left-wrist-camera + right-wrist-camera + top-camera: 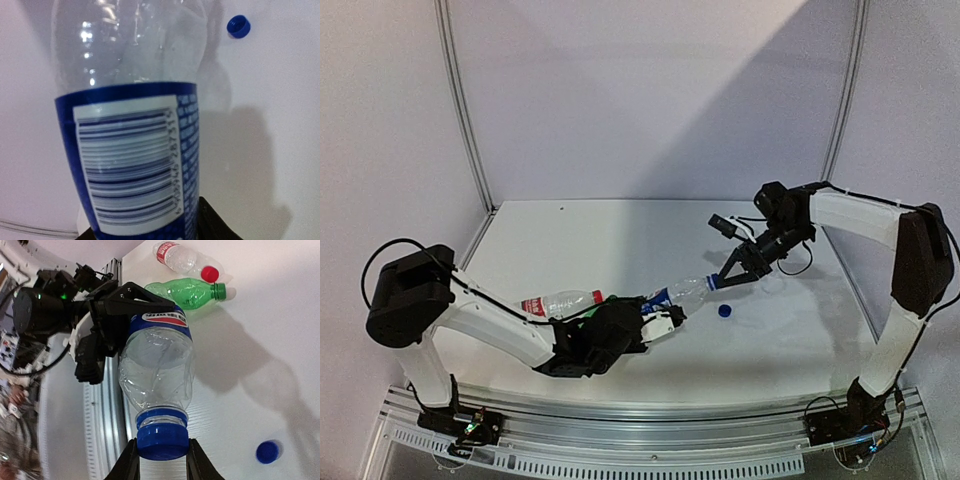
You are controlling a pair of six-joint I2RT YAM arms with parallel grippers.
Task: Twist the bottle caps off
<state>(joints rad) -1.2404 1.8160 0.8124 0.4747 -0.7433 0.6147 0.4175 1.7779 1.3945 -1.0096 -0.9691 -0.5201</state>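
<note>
Left arm (490, 325) stretched low over the bench (570, 235), left tool (658, 318) clamped on the blue-label bottle (686, 291) — right arm (860, 215) bent downward, right tool (718, 282) pinching its blue cap (163, 436).

Your left gripper (656, 318) is holding the clear blue-labelled plastic bottle (686, 291) by its base, your right gripper (719, 281) pinching its blue screw cap (162, 436). A loose blue plastic cap (725, 311) is lying on the white table (620, 235) just nearside of it. The red-labelled clear bottle (556, 302) and green plastic bottle (189, 293) are lying leftward, side by side.
</note>
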